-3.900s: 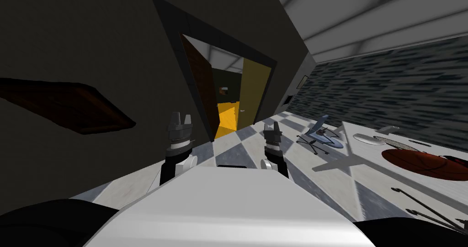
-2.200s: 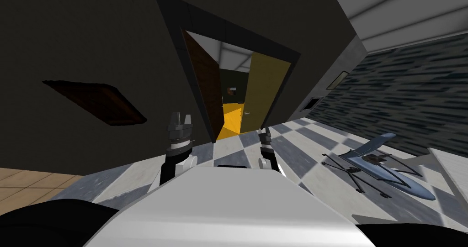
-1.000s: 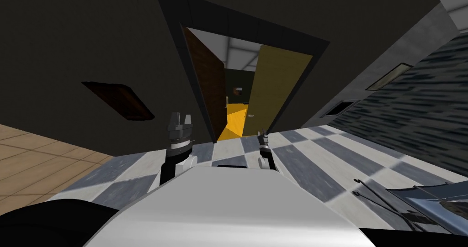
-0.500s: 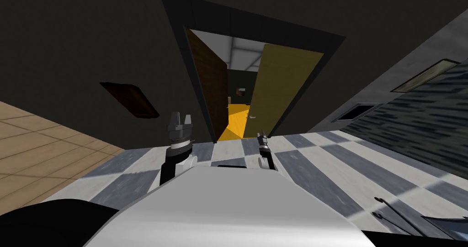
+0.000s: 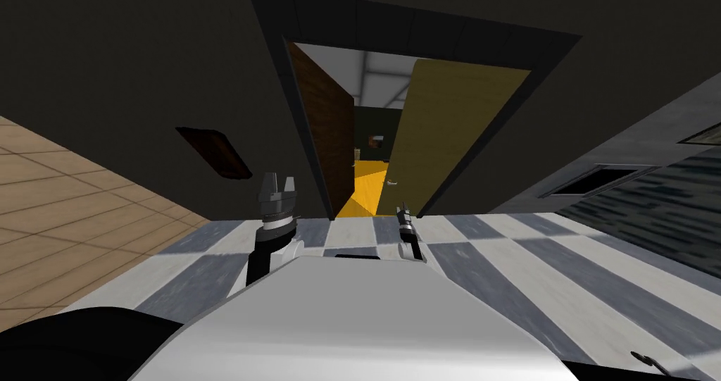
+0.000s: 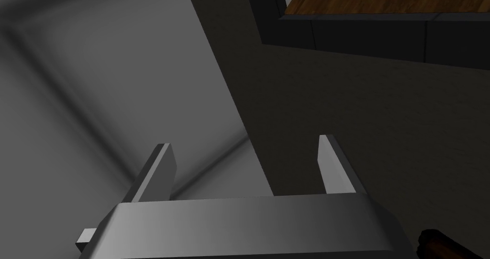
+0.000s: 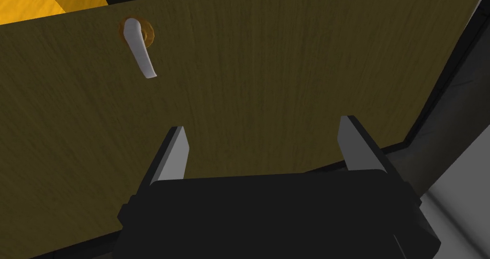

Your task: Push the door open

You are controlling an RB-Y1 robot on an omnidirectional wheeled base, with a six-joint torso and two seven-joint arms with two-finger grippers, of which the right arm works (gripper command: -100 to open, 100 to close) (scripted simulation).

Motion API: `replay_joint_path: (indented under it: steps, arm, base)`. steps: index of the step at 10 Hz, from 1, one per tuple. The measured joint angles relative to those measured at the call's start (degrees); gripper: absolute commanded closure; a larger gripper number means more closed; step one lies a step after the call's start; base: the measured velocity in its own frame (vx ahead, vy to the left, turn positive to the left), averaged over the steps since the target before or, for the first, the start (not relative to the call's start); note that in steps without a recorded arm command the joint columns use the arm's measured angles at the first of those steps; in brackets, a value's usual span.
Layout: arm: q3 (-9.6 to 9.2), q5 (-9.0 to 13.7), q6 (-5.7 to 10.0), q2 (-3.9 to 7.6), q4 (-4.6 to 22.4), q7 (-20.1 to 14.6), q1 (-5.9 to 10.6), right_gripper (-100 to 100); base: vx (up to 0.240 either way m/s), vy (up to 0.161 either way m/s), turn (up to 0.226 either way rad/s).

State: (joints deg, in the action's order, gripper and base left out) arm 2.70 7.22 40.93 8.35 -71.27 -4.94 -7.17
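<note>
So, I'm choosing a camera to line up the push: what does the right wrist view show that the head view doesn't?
Right wrist view adds: the right tool with fingers open, facing the olive-yellow wooden door. Head view adds: the brown wooden door leaf, the left tool, the grey-white checkered floor. Both: that door, its white lever handle, the right tool.

Note the grey-and-white checkered floor ahead of you, a tan wall to your left, and a dark brown frame mounted on the dark wall.
</note>
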Motion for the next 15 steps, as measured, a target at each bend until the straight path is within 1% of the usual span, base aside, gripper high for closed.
replay_joint_path:
  steps: [2, 4, 6, 9, 10, 14, 15]
  arm:
    - [0.39, 0.3, 0.3, 0.45, 2.8, 0.0, 1.08, -100]
    - [0.7, 0.5, 0.81, 0.63, 5.6, 0.2, 2.07, -100]
    - [0.93, 0.7, 1.29, 0.88, 7.8, 0.2, 2.92, -100]
    - [1.46, 1.1, 2.3, 1.39, 12.7, 0.2, 4.92, -100]
    - [1.67, 1.3, 2.79, 1.56, 14.9, 0.3, 5.91, -100]
    - [2.37, 1.8, 3.73, 2.2, 20.6, 0.4, 8.2, -100]
    - [2.52, 1.9, 3.87, 2.31, 21.6, 0.4, 8.54, -100]
  base:
    - [0.058, -0.099, 0.128]
    - [0.059, -0.077, 0.079]
    - [0.033, -0.054, 0.113]
    - [0.056, -0.108, 0.124]
    - [0.054, -0.11, 0.114]
    - [0.055, -0.095, 0.121]
    - [0.043, -0.101, 0.11]
